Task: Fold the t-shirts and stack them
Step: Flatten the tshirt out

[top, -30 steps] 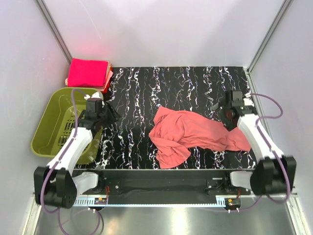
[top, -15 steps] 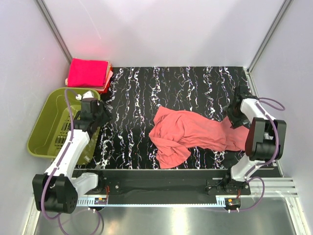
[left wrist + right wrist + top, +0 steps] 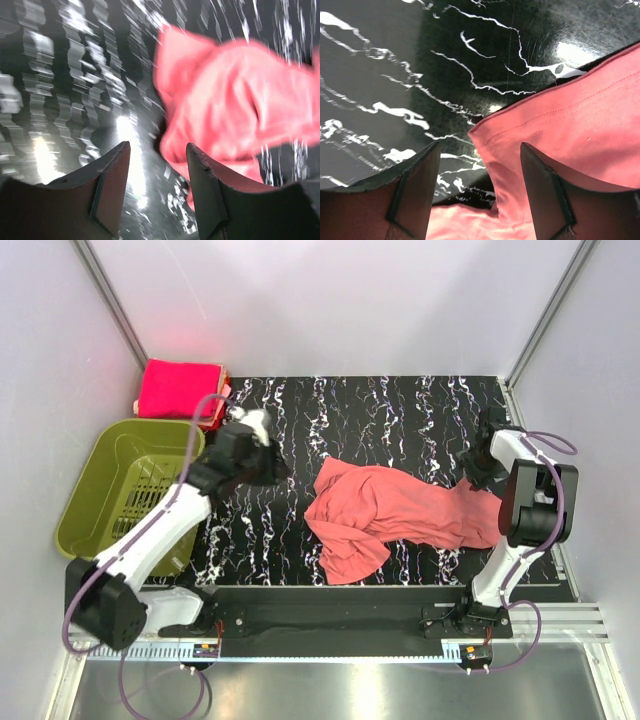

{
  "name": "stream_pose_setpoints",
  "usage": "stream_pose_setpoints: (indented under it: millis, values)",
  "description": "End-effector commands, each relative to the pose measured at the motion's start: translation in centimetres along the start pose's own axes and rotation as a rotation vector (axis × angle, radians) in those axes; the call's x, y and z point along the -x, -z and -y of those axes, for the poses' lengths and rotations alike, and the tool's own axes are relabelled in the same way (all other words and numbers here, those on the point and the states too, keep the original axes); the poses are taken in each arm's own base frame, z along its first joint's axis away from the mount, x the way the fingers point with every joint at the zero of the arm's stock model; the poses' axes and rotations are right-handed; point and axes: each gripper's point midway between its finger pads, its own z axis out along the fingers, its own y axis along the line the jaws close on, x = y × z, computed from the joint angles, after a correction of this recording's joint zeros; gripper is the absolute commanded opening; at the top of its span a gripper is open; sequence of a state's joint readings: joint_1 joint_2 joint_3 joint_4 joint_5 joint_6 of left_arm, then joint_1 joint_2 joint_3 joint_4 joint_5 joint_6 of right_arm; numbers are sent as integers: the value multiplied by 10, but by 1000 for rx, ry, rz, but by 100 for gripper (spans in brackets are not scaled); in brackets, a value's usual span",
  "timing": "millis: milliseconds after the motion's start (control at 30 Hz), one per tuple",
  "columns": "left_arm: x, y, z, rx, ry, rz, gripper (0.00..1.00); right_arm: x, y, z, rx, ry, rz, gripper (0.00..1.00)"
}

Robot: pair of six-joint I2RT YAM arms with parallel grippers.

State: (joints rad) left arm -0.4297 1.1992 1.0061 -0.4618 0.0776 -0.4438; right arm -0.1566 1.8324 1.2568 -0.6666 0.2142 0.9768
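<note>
Left gripper (image 3: pixel 272 464) has swung from basket (image 3: pixel 105 475) toward salmon t-shirt (image 3: pixel 390 510); jaws apart, empty. T-shirt lies mid-table (image 3: pixel 400 410), long axis nine-to-three. Right gripper (image 3: pixel 479 147), jaws spread, straddles its three o'clock corner and is nearer.

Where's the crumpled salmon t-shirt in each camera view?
Top external: salmon t-shirt crumpled, centre-right on the tabletop.
Left wrist: blurred, upper right.
Right wrist: its hem corner, lower right.
Shared landmark: the black, white-veined tabletop under it.
</note>
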Motion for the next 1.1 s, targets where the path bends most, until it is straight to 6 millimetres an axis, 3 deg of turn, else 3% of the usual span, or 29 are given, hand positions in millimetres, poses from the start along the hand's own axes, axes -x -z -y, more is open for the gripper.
stream_pose_setpoints:
  millis: [0,133,200,367,467,500,533,567,600,633,667,700,733,767,800,867,900,967,1000,1067]
  values:
    - [-36,-17,52,-133,-108,-125,54,0,-4,-8,22,-10,-4,71]
    - [-82,-35,87,-180,-198,-236,61,-2,-13,-2,2,-9,2,70]
    - [-110,-46,99,-191,-227,-294,63,-2,-18,0,-7,2,9,61]
    - [-155,-72,97,-153,-227,-401,66,0,-22,-3,12,56,19,46]
    - [-177,-85,79,-90,-222,-455,67,1,-22,0,5,93,28,24]
    - [-177,-89,81,-101,-220,-444,65,4,-19,-1,13,95,37,9]
    - [-179,-89,82,-113,-217,-447,61,6,-16,-3,21,102,43,1]
    - [-177,-90,83,-113,-205,-440,53,10,-12,-7,32,105,54,0]
    - [-173,-90,82,-111,-201,-440,28,16,-3,-13,56,107,70,0]
    - [-166,-90,84,-118,-196,-431,17,22,5,-19,82,123,88,0]
    - [-145,-90,93,-139,-195,-396,6,35,21,-34,129,121,118,0]
    - [-123,-85,89,-130,-179,-368,0,47,43,-46,178,123,153,0]
    - [-102,-82,92,-131,-177,-327,0,58,59,-54,213,149,184,0]
    - [-61,-71,106,-163,-188,-237,0,76,89,-71,271,146,235,0]
    - [-38,-66,96,-136,-170,-206,0,90,117,-79,316,145,283,0]
    - [13,-44,108,-179,-161,-105,0,119,167,-88,361,134,389,0]
    - [28,-37,101,-176,-142,-88,0,129,191,-88,390,128,434,0]
    - [49,-14,107,-225,-148,-39,0,147,229,-85,415,137,522,0]
    - [53,-7,104,-228,-151,-31,0,153,250,-79,436,128,563,0]
    - [60,10,101,-237,-156,7,0,161,275,-68,441,120,630,0]
